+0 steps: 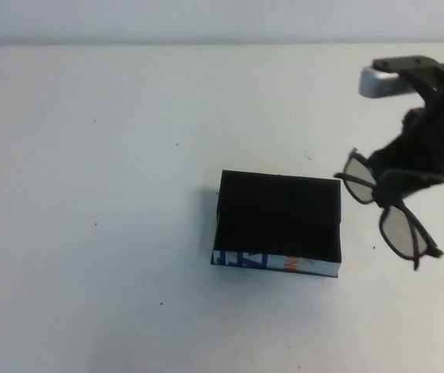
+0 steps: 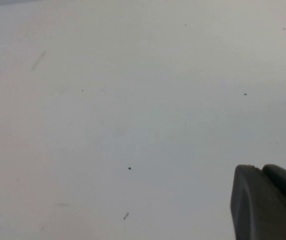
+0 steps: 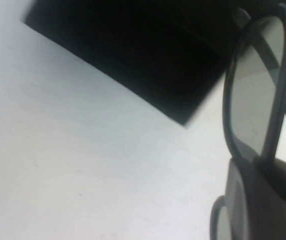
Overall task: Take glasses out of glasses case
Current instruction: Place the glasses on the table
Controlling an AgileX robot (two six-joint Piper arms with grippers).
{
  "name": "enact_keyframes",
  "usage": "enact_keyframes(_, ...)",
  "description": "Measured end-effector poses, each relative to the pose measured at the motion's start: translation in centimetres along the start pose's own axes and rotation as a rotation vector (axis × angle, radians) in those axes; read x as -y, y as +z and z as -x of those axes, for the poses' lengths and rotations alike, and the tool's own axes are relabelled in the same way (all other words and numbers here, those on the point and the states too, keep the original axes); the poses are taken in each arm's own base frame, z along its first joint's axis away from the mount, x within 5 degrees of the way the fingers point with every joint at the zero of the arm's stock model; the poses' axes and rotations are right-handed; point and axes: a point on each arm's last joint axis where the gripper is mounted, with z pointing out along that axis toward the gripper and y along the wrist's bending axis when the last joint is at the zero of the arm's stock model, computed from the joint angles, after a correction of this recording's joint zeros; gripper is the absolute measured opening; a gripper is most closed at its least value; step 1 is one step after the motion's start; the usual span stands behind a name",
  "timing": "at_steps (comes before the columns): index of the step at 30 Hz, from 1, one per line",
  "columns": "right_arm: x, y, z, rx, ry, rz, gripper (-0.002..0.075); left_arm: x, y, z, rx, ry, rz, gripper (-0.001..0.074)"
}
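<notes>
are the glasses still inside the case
No, the right gripper holds the glasses up in the air, off to the right of the glasses case; the left gripper is over bare table.

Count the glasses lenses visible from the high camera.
2. Both belong to the glasses held by the right gripper, right of the glasses case. Left gripper is elsewhere.

a white table [image 1: 89, 194] with small dark specks meets a pale wall [image 1: 167, 19].
</notes>
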Motion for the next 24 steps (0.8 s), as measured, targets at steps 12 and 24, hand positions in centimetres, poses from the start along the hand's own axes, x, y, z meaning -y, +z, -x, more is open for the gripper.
enact_keyframes(12, 5.3, 6.7, -11.1, 0.063, 0.476, -0.21, 0.0006, 0.0, 0.0, 0.0, 0.0, 0.0, 0.0, -0.0004)
enact_keyframes(24, 6.1, 7.6, -10.8, 0.102, 0.465, -0.242, 0.0272, 0.0, 0.0, 0.0, 0.0, 0.0, 0.0, -0.0004)
